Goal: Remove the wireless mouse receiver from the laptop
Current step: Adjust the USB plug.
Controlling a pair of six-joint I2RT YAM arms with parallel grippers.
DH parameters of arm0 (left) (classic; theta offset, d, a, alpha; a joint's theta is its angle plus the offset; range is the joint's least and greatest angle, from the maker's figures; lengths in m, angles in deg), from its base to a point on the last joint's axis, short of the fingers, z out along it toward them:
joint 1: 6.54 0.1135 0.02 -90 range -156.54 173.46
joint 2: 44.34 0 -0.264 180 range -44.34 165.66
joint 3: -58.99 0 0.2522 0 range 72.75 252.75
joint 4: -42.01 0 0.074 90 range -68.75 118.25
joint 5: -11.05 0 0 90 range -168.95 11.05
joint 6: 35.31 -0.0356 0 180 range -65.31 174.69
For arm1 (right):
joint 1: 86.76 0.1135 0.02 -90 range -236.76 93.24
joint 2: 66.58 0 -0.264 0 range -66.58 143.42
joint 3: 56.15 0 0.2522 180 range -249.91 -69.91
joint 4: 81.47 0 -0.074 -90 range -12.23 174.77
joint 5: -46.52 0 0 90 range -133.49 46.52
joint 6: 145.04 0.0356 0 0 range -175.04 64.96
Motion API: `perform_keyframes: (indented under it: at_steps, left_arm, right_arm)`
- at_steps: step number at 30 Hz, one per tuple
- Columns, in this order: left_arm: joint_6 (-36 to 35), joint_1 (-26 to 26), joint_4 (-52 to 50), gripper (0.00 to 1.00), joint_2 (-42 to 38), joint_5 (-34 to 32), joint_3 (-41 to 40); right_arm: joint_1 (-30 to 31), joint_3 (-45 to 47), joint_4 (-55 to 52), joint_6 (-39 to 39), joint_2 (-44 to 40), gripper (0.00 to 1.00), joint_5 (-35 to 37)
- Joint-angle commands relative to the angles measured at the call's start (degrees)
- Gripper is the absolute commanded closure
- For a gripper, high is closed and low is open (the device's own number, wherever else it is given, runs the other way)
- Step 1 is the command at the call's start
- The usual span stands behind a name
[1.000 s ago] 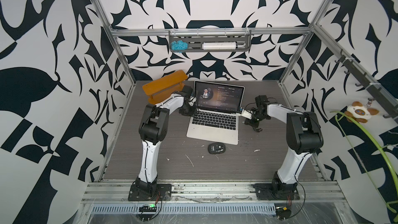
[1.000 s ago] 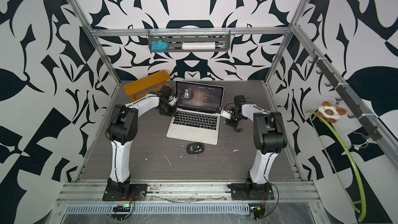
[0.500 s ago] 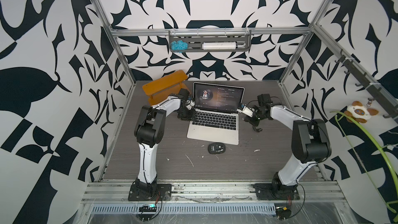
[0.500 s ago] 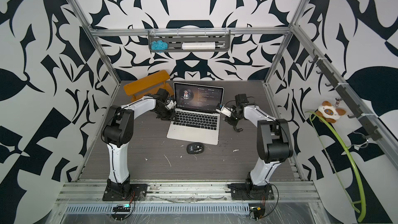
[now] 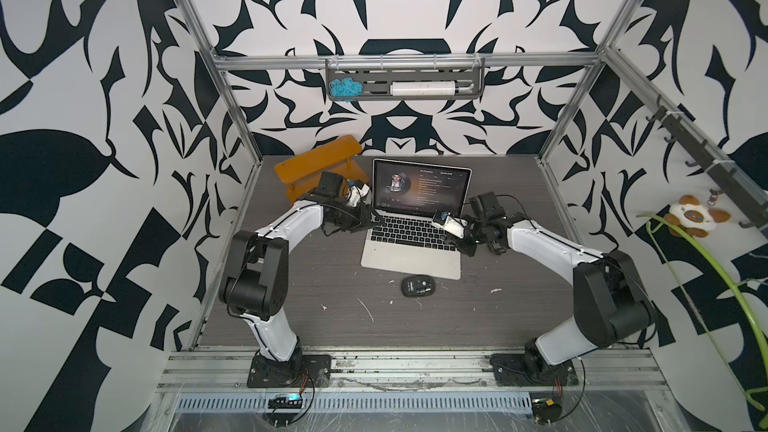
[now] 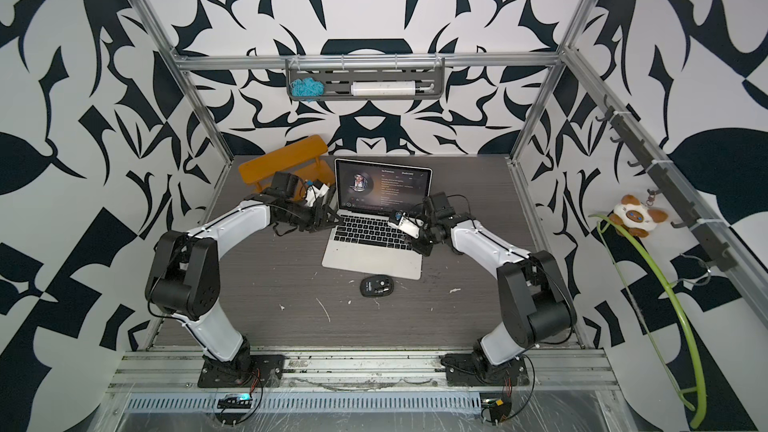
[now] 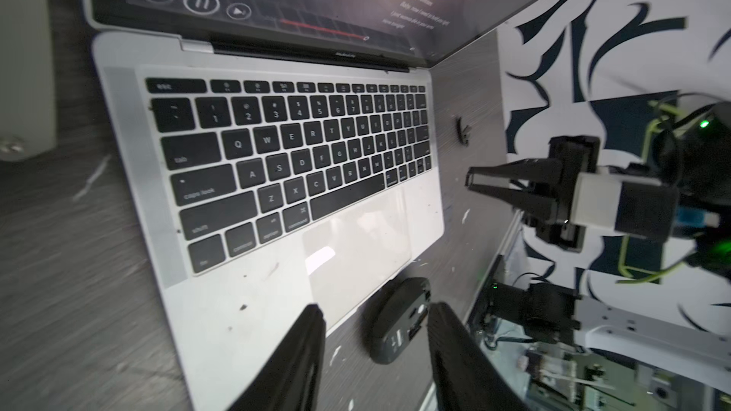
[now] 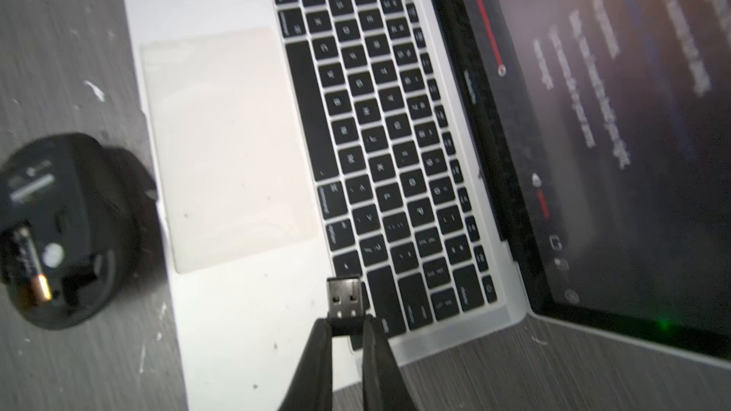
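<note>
The right gripper (image 8: 347, 328) pinches the receiver (image 8: 345, 297) by its very end, unplugged, above the laptop's (image 8: 237, 132) keyboard corner. The left gripper (image 7: 375, 326) is parted and empty. So shallow a pinch could let the receiver twist free and drop onto the keys.

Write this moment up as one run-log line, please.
right claw: shut on small black-and-metal USB receiver, out of slim silver laptop | left claw: open, empty | black oval mouse: upturned before laptop
</note>
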Motion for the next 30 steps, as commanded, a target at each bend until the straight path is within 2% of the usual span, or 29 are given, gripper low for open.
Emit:
perform_keyframes:
  at_steps: [1,5,11,16,30]
  left_arm:
    - [8.0,-0.3,12.2,0.52,-2.2,11.8,-4.7]
    - [9.2,-2.2,14.7,0.52,-5.4,13.0,-7.6]
    - [11.1,-6.3,16.6,0.52,-7.4,12.6,-7.4]
    - [11.5,-8.5,16.6,0.52,-6.7,11.6,-6.3]
    - [11.5,-10.1,16.5,0.59,-3.5,11.6,-4.3]
  right_arm:
    - [3.2,0.1,5.2,6.1,-3.2,1.0,-2.0]
    - [6.0,-0.2,8.4,10.5,-4.4,1.0,-2.5]
    - [8.8,-2.9,9.4,13.5,-4.0,1.0,-2.4]
    - [10.5,-4.4,9.2,13.7,-4.0,1.0,-1.4]
    - [13.6,-5.2,9.3,12.2,-6.3,1.0,-1.2]
